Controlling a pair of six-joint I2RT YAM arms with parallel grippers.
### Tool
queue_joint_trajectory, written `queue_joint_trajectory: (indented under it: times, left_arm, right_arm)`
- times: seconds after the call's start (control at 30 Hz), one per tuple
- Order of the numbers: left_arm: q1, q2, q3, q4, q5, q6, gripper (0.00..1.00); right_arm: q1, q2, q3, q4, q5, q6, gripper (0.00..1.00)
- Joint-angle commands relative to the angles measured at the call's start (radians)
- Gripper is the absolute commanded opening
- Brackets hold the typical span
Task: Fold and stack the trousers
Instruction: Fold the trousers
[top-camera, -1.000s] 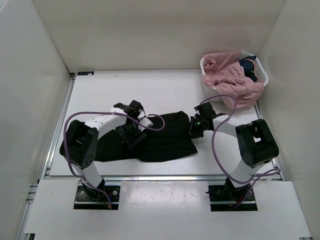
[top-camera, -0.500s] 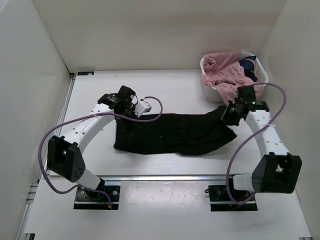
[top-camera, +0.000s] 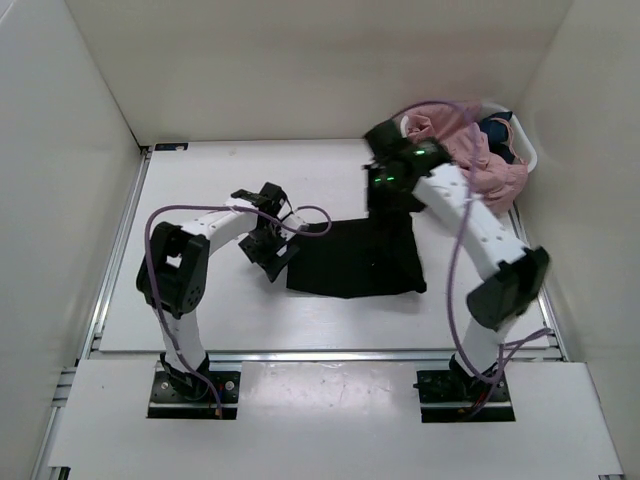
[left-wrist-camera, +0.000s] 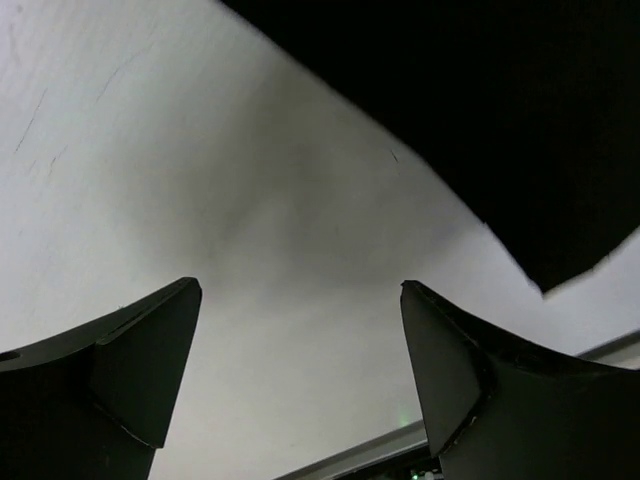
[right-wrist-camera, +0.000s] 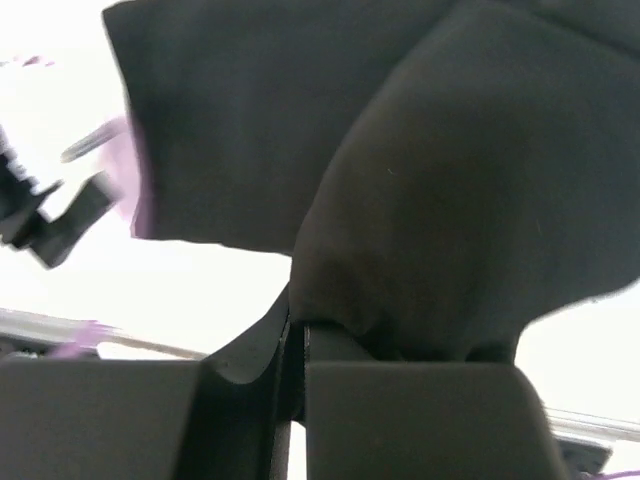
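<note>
The black trousers (top-camera: 350, 262) lie as a short folded block in the middle of the table. My right gripper (top-camera: 388, 208) hangs above their far right part, shut on a lifted fold of the fabric. In the right wrist view the black trousers (right-wrist-camera: 450, 200) drape from the closed right gripper (right-wrist-camera: 300, 330) down to the table. My left gripper (top-camera: 276, 254) sits low at the trousers' left edge, open. In the left wrist view its fingers (left-wrist-camera: 130, 370) stand wide apart over bare table, with a corner of the trousers (left-wrist-camera: 500, 100) just ahead.
A white basket (top-camera: 527, 152) at the back right holds pink garments (top-camera: 450, 140) and a dark blue garment (top-camera: 495, 130). White walls close in the table on the left, back and right. A metal rail (top-camera: 330, 352) runs along the near edge.
My right arm has swung left from the table's right side, carrying the trousers' end over the rest, so the cloth is now much shorter. My left gripper stayed nearly in place while the trousers' left edge moved right to it.
</note>
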Motion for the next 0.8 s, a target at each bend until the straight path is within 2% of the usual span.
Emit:
queue_joint_trajectory:
  times: [0.0, 0.1, 0.13, 0.27, 0.5, 0.63, 0.77]
  left_arm:
    - [-0.002, 0.036, 0.032, 0.058, 0.024, -0.031, 0.92]
    - [0.007, 0.065, 0.032, 0.067, 0.034, -0.032, 0.88]
    - [0.007, 0.078, 0.042, 0.067, 0.025, -0.032, 0.82]
    - [0.038, 0.098, 0.042, 0.076, 0.049, -0.032, 0.7]
    - [0.066, 0.121, 0.042, 0.076, 0.097, -0.012, 0.47]
    - [0.066, 0.101, 0.042, 0.076, 0.144, -0.001, 0.46]
    - [0.066, 0.083, 0.031, 0.067, 0.144, 0.008, 0.46]
  right_arm:
    - [0.148, 0.118, 0.121, -0.072, 0.047, 0.135, 0.0]
    - [0.231, 0.201, 0.153, -0.052, 0.056, 0.207, 0.0]
    - [0.248, 0.217, 0.165, -0.011, 0.056, 0.218, 0.0]
    - [0.341, 0.272, 0.195, 0.048, 0.041, 0.252, 0.0]
    - [0.395, 0.29, 0.178, 0.204, 0.005, 0.295, 0.0]
    - [0.427, 0.28, 0.201, 0.272, 0.005, 0.295, 0.0]
    - [0.418, 0.364, 0.239, 0.274, -0.05, 0.295, 0.0]
